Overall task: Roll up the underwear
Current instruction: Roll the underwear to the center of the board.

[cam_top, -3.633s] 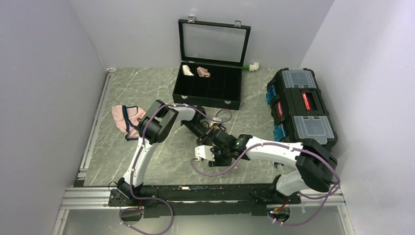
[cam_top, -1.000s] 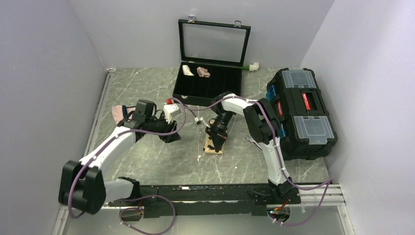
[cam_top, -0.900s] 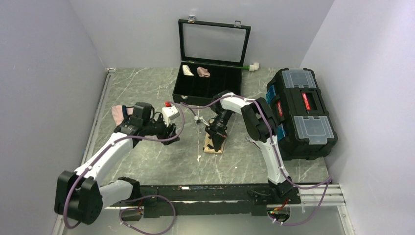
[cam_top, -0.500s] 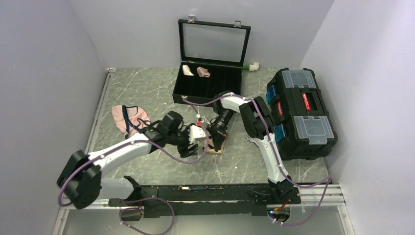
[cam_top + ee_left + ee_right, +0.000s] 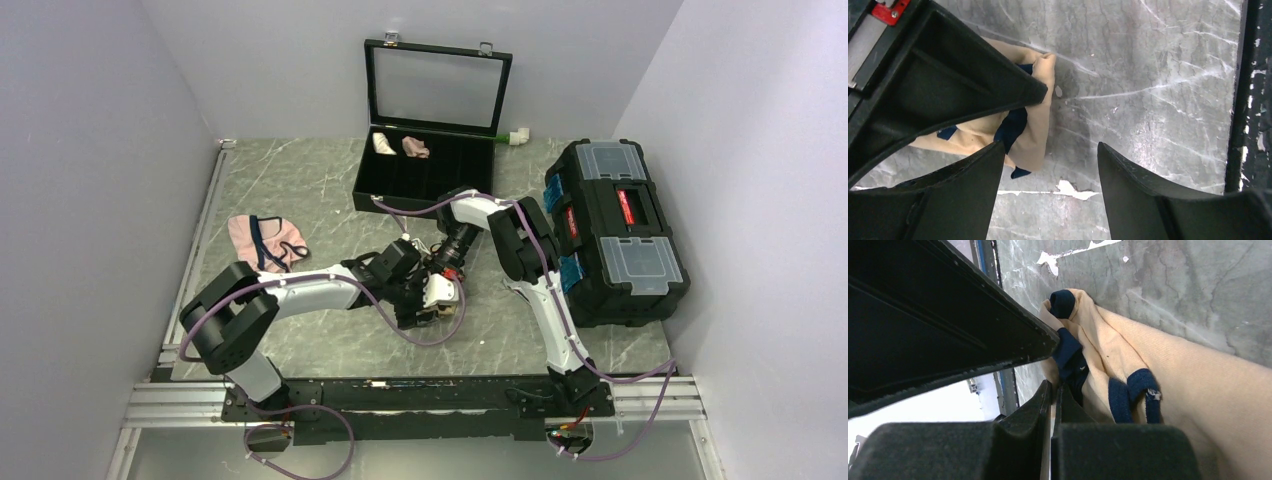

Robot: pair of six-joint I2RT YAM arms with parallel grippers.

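The tan underwear [image 5: 1034,127] with dark navy edging lies bunched on the marble table near its middle. My right gripper [image 5: 1053,389] is shut at the fabric's navy-edged end, and a thin pale sliver shows between its fingers. The cloth [image 5: 1153,375] spreads to the right of those fingers. My left gripper [image 5: 1050,152] hovers open just over the table, its left finger [image 5: 973,180] covering the cloth's near edge and bare marble between the jaws. In the top view both grippers meet at the centre [image 5: 435,295] and hide nearly all of the underwear.
A pink underwear [image 5: 265,243] lies at the left. An open black case [image 5: 425,190] at the back holds two small fabric rolls [image 5: 400,146]. A black toolbox [image 5: 615,225] stands at the right. A black rail [image 5: 1253,100] borders the near table edge.
My left arm swung from the left side, near the pink underwear, to the centre and opened its jaws wider beside the tan underwear. My right gripper closed on the fabric.
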